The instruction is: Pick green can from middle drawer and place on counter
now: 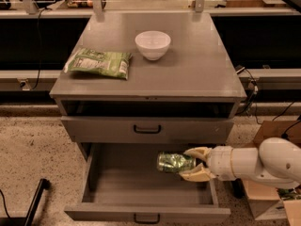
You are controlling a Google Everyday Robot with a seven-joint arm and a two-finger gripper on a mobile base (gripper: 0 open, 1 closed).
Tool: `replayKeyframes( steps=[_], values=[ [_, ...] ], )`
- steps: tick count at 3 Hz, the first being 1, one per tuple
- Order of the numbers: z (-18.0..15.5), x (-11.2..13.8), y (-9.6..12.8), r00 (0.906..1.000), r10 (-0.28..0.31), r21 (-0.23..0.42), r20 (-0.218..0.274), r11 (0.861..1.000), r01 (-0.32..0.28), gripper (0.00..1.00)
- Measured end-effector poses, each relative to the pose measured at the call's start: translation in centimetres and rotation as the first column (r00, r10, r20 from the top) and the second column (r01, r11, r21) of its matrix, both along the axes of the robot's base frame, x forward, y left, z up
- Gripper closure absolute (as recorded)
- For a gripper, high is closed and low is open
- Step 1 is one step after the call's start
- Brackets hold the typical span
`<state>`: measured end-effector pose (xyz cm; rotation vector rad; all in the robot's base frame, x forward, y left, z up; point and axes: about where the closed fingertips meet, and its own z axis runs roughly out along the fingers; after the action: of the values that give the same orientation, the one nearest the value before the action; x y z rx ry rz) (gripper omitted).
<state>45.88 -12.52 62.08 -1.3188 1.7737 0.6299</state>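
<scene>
Claw (189, 163): clamped across green can (173, 162), reaching in from right.
Middle drawer (117, 185): open; can held on its side at right (side grasp suits a lying can).
Counter (200, 74): space right of bowl (152, 44) judged suitable for placing.

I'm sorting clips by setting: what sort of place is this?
Probably a robot lab: a lone grey drawer cabinet on speckled floor, loose cables, and the pincer holding a green can at the open drawer.

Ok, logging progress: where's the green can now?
The green can lies sideways, held by the gripper, at the right of the open middle drawer.
</scene>
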Motion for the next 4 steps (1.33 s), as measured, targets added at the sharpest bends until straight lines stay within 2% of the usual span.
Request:
replayKeyframes(
  steps=[1, 2, 3, 4],
  values=[
    [7.1, -0.7, -1.3, 0.9942, 0.062, 0.006, 0.088, 0.998, -0.063, 1.00],
    [13.8, -1.0, -2.1, 0.9812, 0.129, -0.042, 0.143, 0.991, -0.124, 1.00],
    [19.9, 0.0, -2.1, 0.9691, 0.191, -0.093, 0.156, 0.980, -0.179, 1.00],
    [24.3, 2.6, -2.2, 0.9635, 0.228, -0.127, 0.141, 0.969, -0.210, 1.00]
  ],
)
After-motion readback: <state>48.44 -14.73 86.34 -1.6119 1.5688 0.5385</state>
